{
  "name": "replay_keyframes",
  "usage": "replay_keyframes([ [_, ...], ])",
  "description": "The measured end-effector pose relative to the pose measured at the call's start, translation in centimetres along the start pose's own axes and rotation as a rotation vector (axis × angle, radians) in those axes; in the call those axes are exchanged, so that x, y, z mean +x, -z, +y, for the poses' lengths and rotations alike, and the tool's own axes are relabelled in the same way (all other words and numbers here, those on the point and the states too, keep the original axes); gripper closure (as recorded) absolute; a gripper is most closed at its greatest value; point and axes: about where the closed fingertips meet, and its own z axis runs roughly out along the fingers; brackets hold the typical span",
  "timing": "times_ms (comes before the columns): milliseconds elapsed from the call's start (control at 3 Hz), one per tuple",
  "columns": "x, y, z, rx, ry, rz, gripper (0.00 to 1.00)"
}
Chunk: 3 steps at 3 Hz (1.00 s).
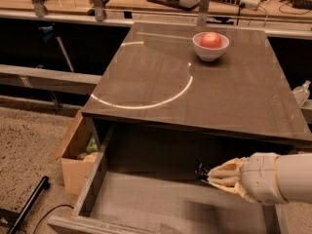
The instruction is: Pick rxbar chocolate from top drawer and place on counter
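Note:
The top drawer (146, 204) stands pulled open below the counter (185, 96), its grey bottom bare. My gripper (210, 174) reaches into the drawer from the right, near its back right part. Its pale fingers (226, 175) are closed together on the rxbar chocolate (200, 169), which shows only as a small black crinkly piece at the fingertips. The bar is held a little above the drawer bottom, just under the counter's front edge.
A white bowl (210, 47) holding a red fruit sits at the counter's far right. A tan cardboard box (77, 152) with green items stands on the floor left of the drawer. A clear bottle (302, 92) is at the right edge. A black pole (27, 206) lies on the floor.

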Motion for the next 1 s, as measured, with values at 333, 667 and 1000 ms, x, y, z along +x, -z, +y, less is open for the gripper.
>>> replay_keyframes([
  [333, -1.3, 3.1, -1.2, -0.042, -0.008, -0.028, 1.0],
  [667, -3.7, 7.6, -3.4, -0.066, 0.008, -0.043, 1.0],
  [1000, -6.1, 10.5, -5.6, -0.066, 0.05, -0.036, 1.0],
])
